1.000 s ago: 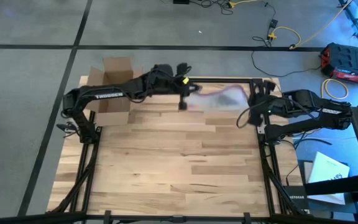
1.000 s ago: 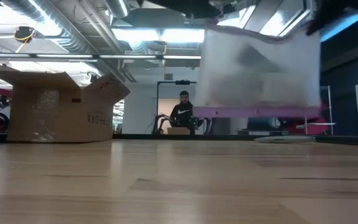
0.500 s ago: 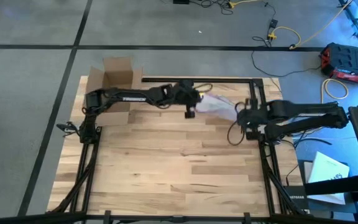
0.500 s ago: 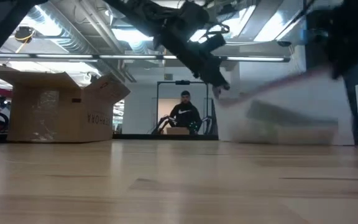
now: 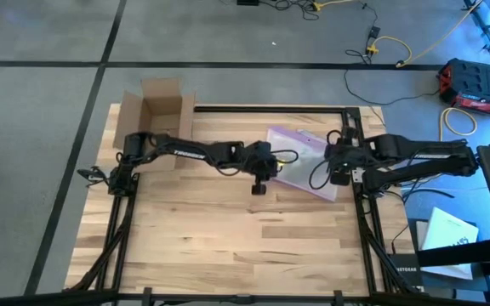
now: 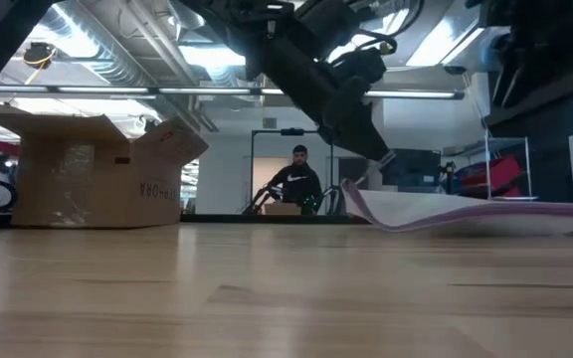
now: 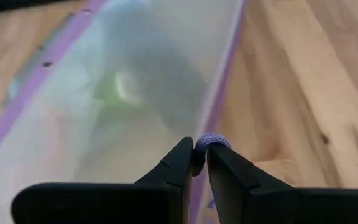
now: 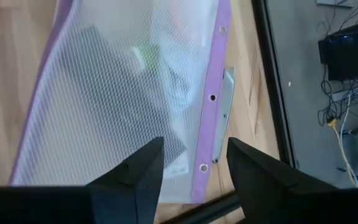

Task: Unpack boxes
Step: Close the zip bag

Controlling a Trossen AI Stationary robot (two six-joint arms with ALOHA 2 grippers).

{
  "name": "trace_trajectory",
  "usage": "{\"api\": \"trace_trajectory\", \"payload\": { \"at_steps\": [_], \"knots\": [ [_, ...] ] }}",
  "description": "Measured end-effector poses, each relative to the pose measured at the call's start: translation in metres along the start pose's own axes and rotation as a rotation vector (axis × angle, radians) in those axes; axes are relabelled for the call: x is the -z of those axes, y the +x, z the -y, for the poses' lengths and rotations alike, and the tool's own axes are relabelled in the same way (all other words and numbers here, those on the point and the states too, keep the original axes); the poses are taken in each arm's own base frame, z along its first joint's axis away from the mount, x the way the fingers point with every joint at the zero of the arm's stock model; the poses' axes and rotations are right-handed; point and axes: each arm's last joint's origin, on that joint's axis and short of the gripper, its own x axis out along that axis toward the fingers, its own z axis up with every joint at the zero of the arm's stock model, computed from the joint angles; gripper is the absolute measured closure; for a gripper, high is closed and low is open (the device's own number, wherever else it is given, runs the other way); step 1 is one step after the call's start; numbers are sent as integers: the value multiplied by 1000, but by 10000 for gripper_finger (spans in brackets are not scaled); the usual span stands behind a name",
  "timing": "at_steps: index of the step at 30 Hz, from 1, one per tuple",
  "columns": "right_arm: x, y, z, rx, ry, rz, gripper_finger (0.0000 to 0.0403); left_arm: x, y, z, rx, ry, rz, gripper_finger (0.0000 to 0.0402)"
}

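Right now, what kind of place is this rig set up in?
Probably an industrial lab or workshop: exposed ceiling ducts, loose cables on grey floor, and a person seated beyond the wooden table.

An industrial lab or workshop. Exposed ducts [image 6: 117, 50] and strip lights [image 6: 237, 91] run overhead, cables [image 5: 398, 51] trail across grey floor, and a person [image 6: 296, 179] sits far behind the wooden table [image 5: 228, 246].
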Motion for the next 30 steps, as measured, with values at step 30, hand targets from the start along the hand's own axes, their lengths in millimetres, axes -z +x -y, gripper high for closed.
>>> {"api": "trace_trajectory", "payload": {
  "at_steps": [30],
  "knots": [
    [-26,25,-14,-86,505,296,255,-7,2,24,182,-218,110,226]
  ]
}}
